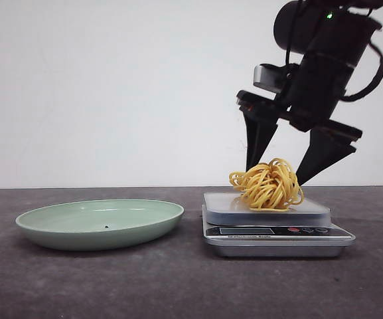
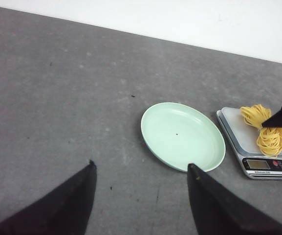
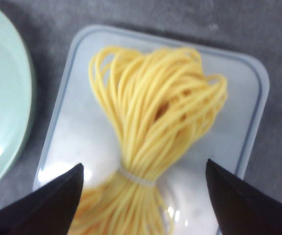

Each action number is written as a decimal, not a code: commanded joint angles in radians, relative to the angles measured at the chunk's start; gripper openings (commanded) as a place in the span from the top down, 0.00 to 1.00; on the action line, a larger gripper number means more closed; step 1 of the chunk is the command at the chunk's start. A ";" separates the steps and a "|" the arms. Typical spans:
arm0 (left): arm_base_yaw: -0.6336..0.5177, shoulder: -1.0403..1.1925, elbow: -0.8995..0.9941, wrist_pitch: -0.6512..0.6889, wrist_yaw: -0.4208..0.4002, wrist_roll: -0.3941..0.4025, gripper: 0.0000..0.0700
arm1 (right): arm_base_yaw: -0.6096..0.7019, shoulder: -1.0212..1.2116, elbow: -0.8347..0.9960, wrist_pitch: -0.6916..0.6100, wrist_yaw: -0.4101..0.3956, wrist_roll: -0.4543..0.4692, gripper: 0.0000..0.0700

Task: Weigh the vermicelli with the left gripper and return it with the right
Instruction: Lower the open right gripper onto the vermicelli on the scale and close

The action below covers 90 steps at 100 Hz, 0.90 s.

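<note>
A yellow vermicelli bundle [image 1: 269, 185], tied at its middle with a white band, lies on the platform of the silver kitchen scale [image 1: 271, 232]. My right gripper [image 1: 274, 174] is open just above it, one finger on each side of the bundle [image 3: 155, 127], touching nothing. The empty pale green plate [image 1: 98, 222] sits left of the scale. My left gripper [image 2: 140, 166] is open and empty, high over bare table near the plate [image 2: 182, 134]; it does not show in the front view.
The scale [image 2: 255, 142] has its display and buttons on the side facing the front camera. The dark grey tabletop [image 1: 178, 286] runs to a white wall behind. The plate's rim shows in the right wrist view [image 3: 4, 98].
</note>
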 commanded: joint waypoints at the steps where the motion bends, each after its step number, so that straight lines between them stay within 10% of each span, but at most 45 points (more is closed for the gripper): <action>1: -0.004 0.002 0.014 0.000 0.002 0.006 0.50 | 0.008 0.020 0.029 0.021 0.006 0.018 0.31; 37: -0.004 0.002 0.014 -0.001 0.002 0.006 0.50 | 0.008 0.053 0.042 0.033 0.007 0.044 0.32; 50: -0.004 0.002 0.014 -0.001 0.002 0.006 0.50 | 0.012 0.054 0.042 0.023 0.006 0.045 0.53; 80: -0.004 0.002 0.014 -0.001 0.002 0.006 0.50 | 0.023 0.054 0.042 -0.011 0.009 0.077 0.55; 90: -0.004 0.002 0.014 -0.001 0.002 0.006 0.50 | 0.026 0.053 0.042 -0.019 0.008 0.084 0.73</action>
